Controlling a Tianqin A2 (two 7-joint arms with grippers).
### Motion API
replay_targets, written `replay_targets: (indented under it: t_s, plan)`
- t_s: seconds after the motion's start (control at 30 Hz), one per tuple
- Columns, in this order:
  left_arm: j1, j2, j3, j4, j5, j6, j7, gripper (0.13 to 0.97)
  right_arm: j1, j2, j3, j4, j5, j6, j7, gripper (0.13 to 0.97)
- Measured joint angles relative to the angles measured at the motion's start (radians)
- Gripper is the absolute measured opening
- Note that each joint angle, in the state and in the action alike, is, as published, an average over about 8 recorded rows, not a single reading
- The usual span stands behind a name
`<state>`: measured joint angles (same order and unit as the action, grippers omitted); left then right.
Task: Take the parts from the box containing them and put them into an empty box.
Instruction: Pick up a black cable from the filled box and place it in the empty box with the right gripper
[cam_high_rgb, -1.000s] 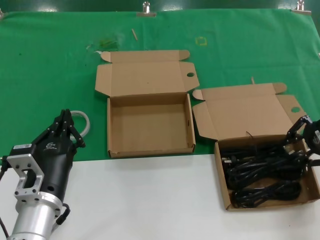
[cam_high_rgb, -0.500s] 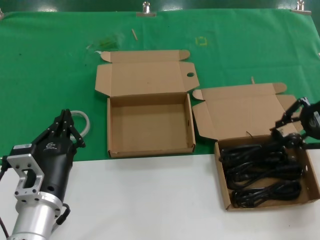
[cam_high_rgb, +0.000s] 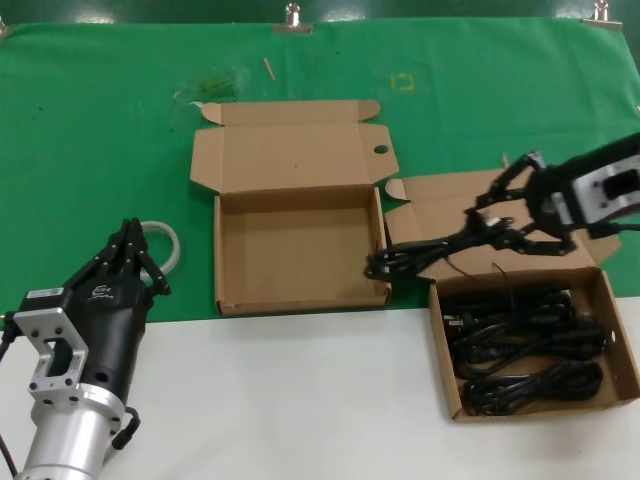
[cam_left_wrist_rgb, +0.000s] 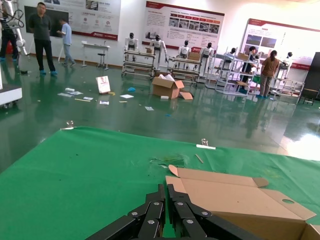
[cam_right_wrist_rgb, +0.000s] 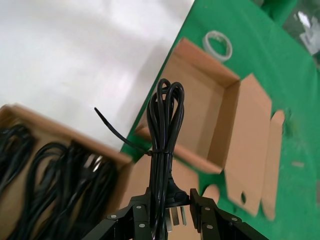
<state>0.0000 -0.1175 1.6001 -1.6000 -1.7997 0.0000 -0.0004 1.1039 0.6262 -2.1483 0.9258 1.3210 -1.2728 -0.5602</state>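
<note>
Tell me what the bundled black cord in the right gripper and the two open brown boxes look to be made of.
The black power cord, clamped in the right gripper, looks like rubber or soft plastic: matte, droops in loops. The empty brown box and the box holding the other cords look like plain matte cardboard, with folded flaps and raw edges.

The right gripper (cam_high_rgb: 497, 222) is no longer down among the cords at the far edge of the full box (cam_high_rgb: 614, 320); it now sits higher and further toward the empty box (cam_high_rgb: 300, 297), above the full box's open lid. Its fingers are clamped on one black power cord (cam_high_rgb: 425, 255), which now hangs clear of the box and stretches out ahead of the gripper, its looped end reaching the empty box's near corner.
</note>
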Motion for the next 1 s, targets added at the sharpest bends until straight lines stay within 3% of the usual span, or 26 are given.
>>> replay_targets:
  t_s: [0.57,1.0]
  plan:
    - [0.0,0.0,0.0,0.0,0.0,0.0,0.0,0.156,0.031,-0.218,-0.057,-0.103,-0.027,0.13,-0.018,0.291]
    - [0.0,0.0,0.0,0.0,0.0,0.0,0.0,0.156,0.099,-0.389,-0.069,-0.401,-0.027,0.239,-0.138,0.291]
